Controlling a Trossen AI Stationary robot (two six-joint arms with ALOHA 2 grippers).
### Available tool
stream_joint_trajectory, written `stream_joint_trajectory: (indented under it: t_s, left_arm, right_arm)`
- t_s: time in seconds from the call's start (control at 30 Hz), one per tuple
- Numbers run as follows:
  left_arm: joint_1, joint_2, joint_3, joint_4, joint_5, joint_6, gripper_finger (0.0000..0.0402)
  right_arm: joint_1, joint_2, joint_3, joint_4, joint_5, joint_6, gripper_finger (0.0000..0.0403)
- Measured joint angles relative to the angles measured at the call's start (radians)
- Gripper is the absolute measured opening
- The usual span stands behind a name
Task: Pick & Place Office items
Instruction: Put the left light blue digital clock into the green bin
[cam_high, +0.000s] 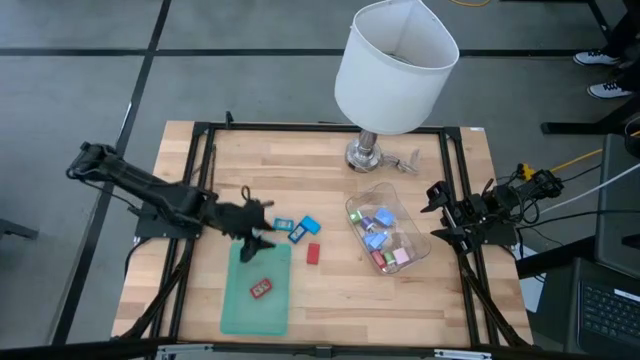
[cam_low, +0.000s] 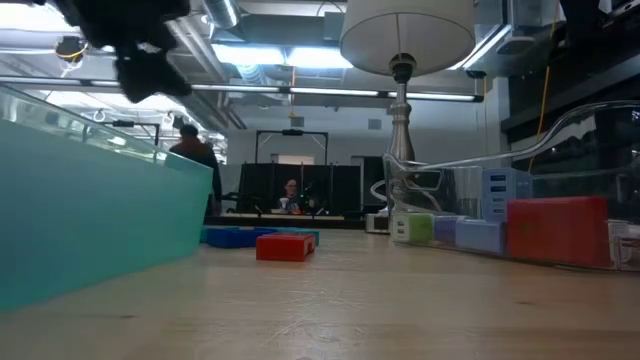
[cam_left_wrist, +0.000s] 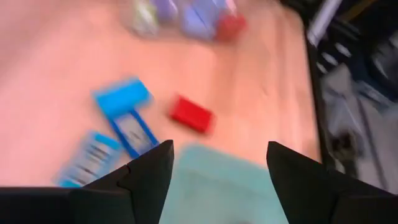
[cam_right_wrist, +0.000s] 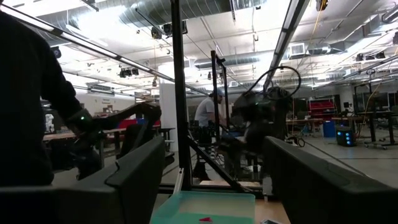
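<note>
Worktop (cam_high: 330, 300) of pale wood carries a green tray (cam_high: 250, 305) with one red piece (cam_high: 262, 288) lying in it. The left pincer (cam_high: 262, 236) hovers over the tray's far edge, fingers (cam_left_wrist: 149, 174) spread and holding nothing. Just beside it lie two blue pieces (cam_high: 284, 223) and a light blue one (cam_high: 310, 225), with a red piece (cam_high: 313, 253) nearby. More office items (cam_high: 380, 238) fill the clear tub (cam_high: 415, 250). The right pincer (cam_high: 440, 215) waits spread at the right edge.

You see the green tray (cam_high: 256, 292) from straight above, and very near from table height (cam_low: 90, 210).
</note>
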Motion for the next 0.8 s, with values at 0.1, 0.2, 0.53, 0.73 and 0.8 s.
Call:
stream_joint_trajectory:
  t_s: [0.1,0.2,0.53,0.73,0.8]
  left_arm:
    - [0.068,-0.019,0.0,0.017,-0.037,0.051,0.0251]
    - [0.146,-0.008,0.0,0.044,-0.033,0.101,0.0251]
    - [0.325,0.222,0.0,-0.046,0.077,0.333,0.0251]
    - [0.355,0.338,0.0,-0.052,0.088,0.475,0.0251]
    - [0.357,0.362,0.0,-0.038,0.114,0.521,0.0251]
  right_arm:
    - [0.0,0.0,0.0,0.0,0.0,0.0,0.0279]
    - [0.0,0.0,0.0,0.0,0.0,0.0,0.0279]
    - [0.0,0.0,0.0,0.0,0.0,0.0,0.0279]
    - [0.0,0.0,0.0,0.0,0.0,0.0,0.0279]
    - [0.0,0.0,0.0,0.0,0.0,0.0,0.0279]
